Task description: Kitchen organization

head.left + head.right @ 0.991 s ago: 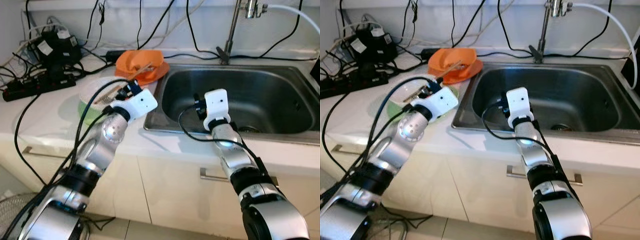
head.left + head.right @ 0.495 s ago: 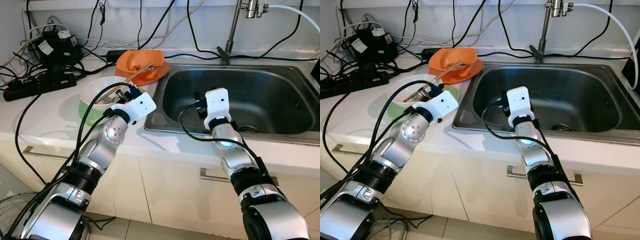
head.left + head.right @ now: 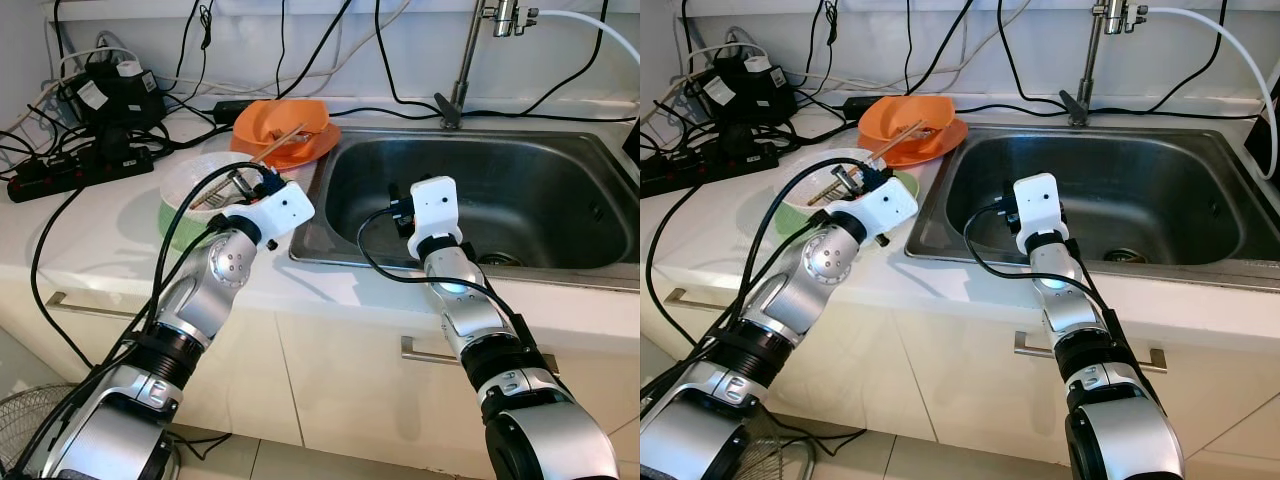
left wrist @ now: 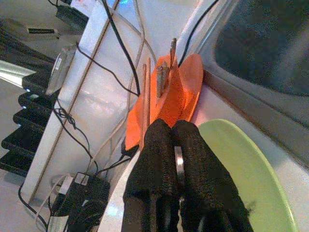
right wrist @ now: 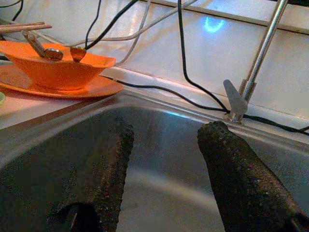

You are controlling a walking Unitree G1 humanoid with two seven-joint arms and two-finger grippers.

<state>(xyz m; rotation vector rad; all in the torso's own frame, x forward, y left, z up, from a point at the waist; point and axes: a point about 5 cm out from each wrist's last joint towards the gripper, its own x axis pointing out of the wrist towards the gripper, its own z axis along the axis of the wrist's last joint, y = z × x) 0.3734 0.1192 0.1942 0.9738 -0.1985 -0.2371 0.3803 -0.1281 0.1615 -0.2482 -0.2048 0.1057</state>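
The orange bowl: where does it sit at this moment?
In the left eye view the orange bowl sits on an orange plate at the back of the counter, just left of the sink, behind the green plate.

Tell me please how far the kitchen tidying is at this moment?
Nothing looks finished yet: the sink holds no dishes. In hand: the left hand is shut on a thin metal utensil over the white bowl on the green plate. The right hand waits open over the sink. Left: the orange bowl with chopsticks, and the stacked dishes.
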